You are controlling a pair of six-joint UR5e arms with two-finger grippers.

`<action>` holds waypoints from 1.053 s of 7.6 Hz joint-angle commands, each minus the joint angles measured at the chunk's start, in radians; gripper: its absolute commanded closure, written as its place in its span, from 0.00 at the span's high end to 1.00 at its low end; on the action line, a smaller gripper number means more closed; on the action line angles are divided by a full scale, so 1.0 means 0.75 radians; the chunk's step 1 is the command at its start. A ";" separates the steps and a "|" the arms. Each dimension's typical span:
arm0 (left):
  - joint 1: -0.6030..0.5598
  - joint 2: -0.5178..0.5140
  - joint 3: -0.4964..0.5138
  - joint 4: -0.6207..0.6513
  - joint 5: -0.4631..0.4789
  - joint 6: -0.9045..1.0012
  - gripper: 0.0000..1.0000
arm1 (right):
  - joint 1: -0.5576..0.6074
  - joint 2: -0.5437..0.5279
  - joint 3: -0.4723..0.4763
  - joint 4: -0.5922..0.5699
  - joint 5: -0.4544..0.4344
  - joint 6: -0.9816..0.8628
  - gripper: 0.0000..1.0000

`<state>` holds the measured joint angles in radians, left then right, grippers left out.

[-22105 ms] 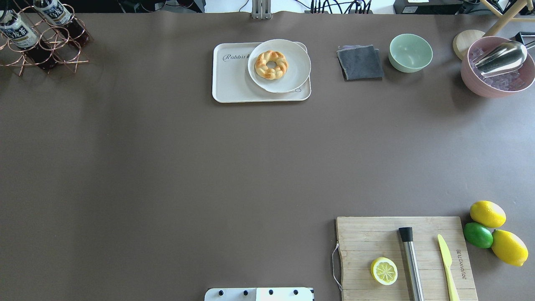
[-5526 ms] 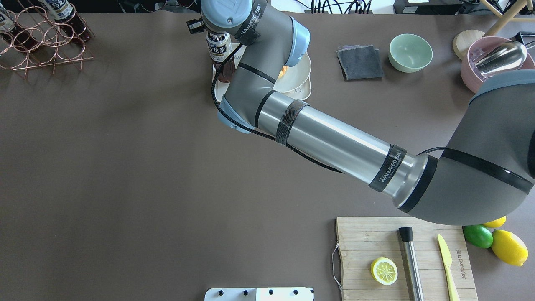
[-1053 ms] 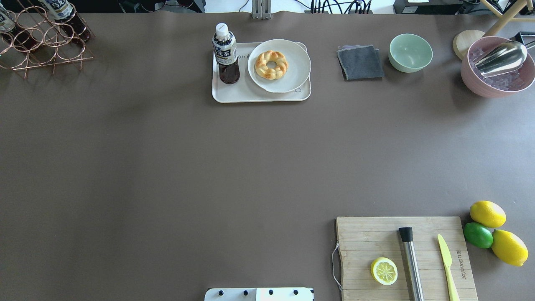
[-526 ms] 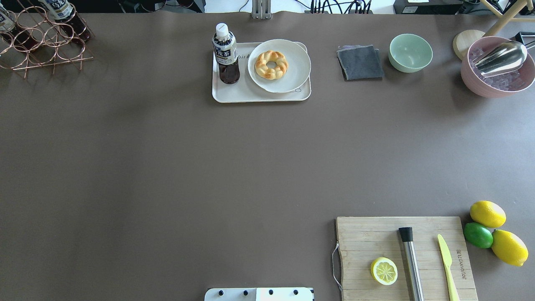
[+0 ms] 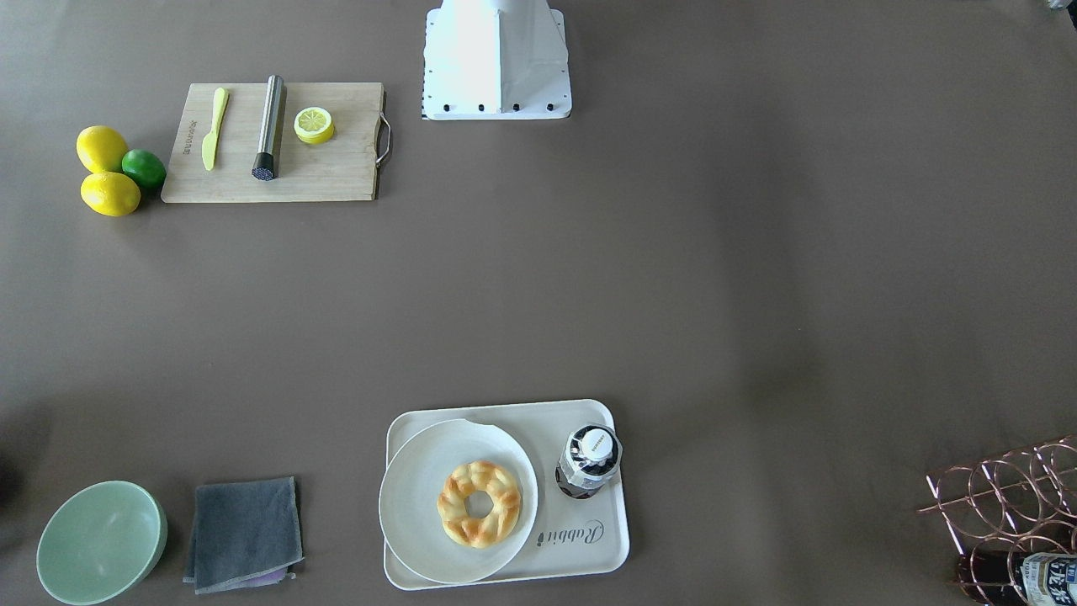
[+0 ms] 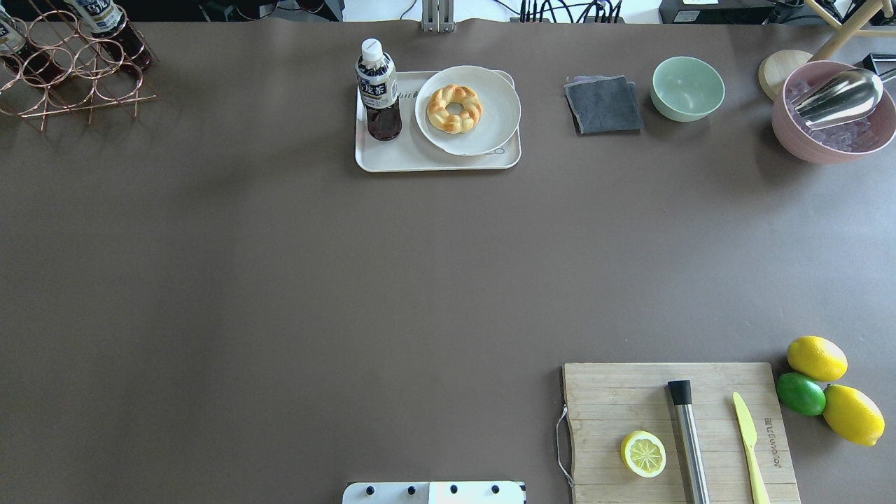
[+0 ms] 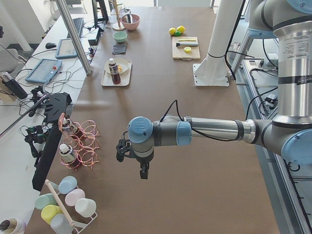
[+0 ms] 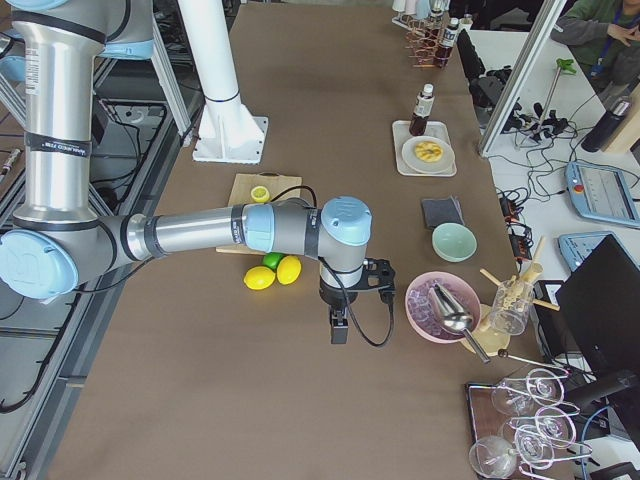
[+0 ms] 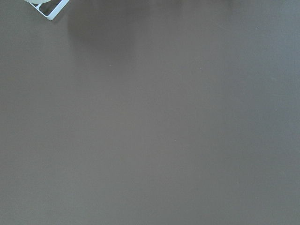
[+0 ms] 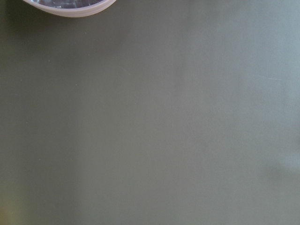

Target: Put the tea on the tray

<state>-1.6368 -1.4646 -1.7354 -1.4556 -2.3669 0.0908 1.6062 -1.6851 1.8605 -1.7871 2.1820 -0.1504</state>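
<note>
The tea stands upright on the tray, not held by anything. It is just beside the white plate with the twisty donut. My left end effector hangs over the brown worktop, far from the tray. My right end effector hangs near the pink bowl. I cannot tell if either one is open or closed.

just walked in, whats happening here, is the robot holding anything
Nothing is being handled right now. The tea stands upright on the tray beside the plate with the doughnut, so the placing looks done. The left end effector and right end effector hang over bare table near its ends, far from the tray; open or shut cannot be told.
</note>
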 commanded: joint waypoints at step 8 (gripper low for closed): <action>0.000 0.046 -0.003 0.004 -0.002 0.002 0.99 | 0.002 -0.003 0.008 0.000 0.007 -0.008 1.00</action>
